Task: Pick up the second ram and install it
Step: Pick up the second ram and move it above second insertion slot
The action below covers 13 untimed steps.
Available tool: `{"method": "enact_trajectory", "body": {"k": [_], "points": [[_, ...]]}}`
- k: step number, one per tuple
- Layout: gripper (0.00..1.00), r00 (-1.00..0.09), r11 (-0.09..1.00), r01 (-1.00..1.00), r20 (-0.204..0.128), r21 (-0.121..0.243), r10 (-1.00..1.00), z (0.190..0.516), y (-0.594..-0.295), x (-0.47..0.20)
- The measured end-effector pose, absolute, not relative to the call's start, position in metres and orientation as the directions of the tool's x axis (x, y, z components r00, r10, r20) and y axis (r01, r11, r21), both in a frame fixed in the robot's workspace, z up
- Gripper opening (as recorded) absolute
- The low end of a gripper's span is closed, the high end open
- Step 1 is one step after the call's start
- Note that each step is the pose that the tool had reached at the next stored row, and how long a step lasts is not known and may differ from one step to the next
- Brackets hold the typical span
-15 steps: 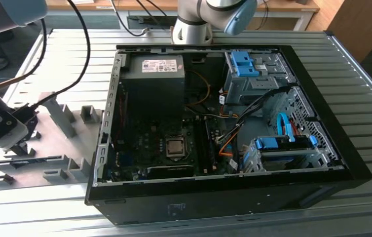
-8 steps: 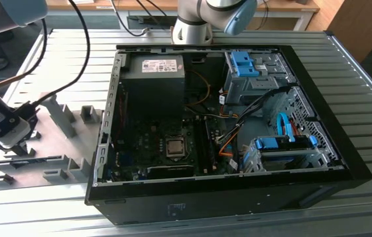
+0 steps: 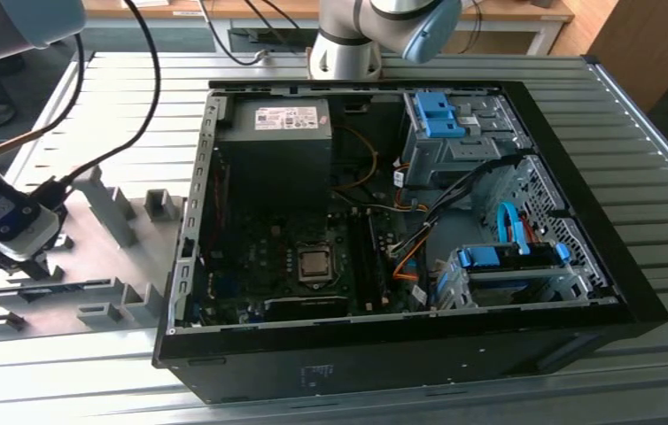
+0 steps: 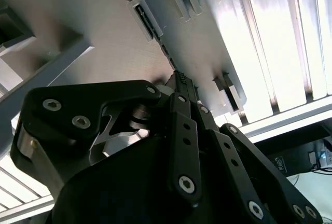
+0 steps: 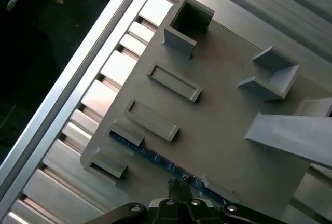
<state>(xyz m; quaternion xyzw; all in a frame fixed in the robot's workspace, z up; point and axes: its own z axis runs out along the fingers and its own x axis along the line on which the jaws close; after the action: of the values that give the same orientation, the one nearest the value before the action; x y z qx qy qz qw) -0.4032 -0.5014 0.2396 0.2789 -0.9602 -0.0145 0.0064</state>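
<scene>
Pinches with the gripper (image 4: 181, 81) drawn to a narrow close, tips on the two flat faces of the second ram (image 5: 148, 154) at about mid-length. Looks like a firm hold, though hard to confirm from the wrist views alone. Finds that dark, blue-edged strip standing on edge between gray fixture blocks (image 5: 126, 137) on the fixture plate (image 5: 218, 125), not yet lifted clear. Lies on the tabletop (image 3: 653, 177) at the exterior view's left, well apart from the open computer case (image 3: 570, 292) and from the memory slots (image 3: 364, 257) just beside the processor socket (image 3: 314, 263).

Judged light, thin and stiff, likely brittle at the chips and the contact edge. Best taken by the flat faces near the middle, away from the contacts, for balance. Probably prone to tilt or slip in an off-centre hold. Needs a straight pull out of the blocks, without twisting.
</scene>
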Motion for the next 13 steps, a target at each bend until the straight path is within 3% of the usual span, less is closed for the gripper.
{"method": "enact_trajectory", "body": {"k": [13], "points": [[0.11,-0.789,0.789,-0.614,0.004,0.031,-0.614,0.2396,-0.5014,-0.4032]]}}
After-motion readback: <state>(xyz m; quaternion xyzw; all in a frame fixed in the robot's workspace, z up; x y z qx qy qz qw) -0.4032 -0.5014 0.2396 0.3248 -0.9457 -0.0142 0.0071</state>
